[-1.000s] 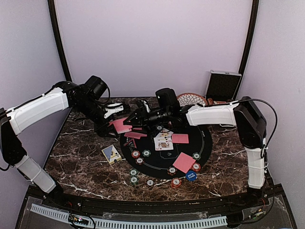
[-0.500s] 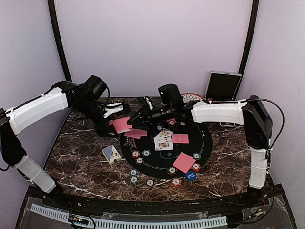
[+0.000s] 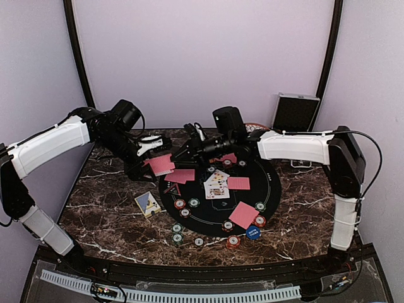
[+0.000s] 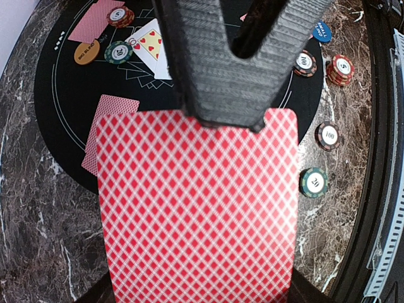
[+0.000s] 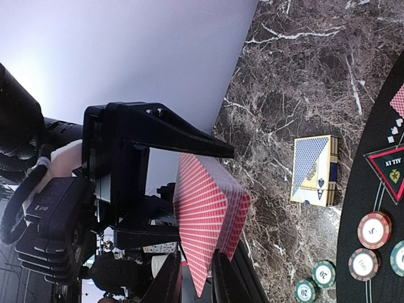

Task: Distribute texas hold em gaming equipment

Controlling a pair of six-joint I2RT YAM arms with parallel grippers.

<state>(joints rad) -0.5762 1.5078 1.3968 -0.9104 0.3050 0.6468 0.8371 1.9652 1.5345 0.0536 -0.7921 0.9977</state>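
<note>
Marble table (image 3: 107,208), black round mat (image 3: 208,214) on it. Left gripper (image 4: 224,117) clamped on deck (image 4: 202,214), held in air near mat's left rim. Right gripper (image 5: 196,284) at deck's edge, jaws nearly together around it; firm pinch or not, we cannot tell. Dealt cards (image 3: 238,183) and chips (image 3: 180,204) spread over mat. Risks, as we judge: pinch catching several cards instead of one; pull against tight clamp bending card or dragging deck loose, spilling it onto chips; fingers of both arms knocking together.
</note>
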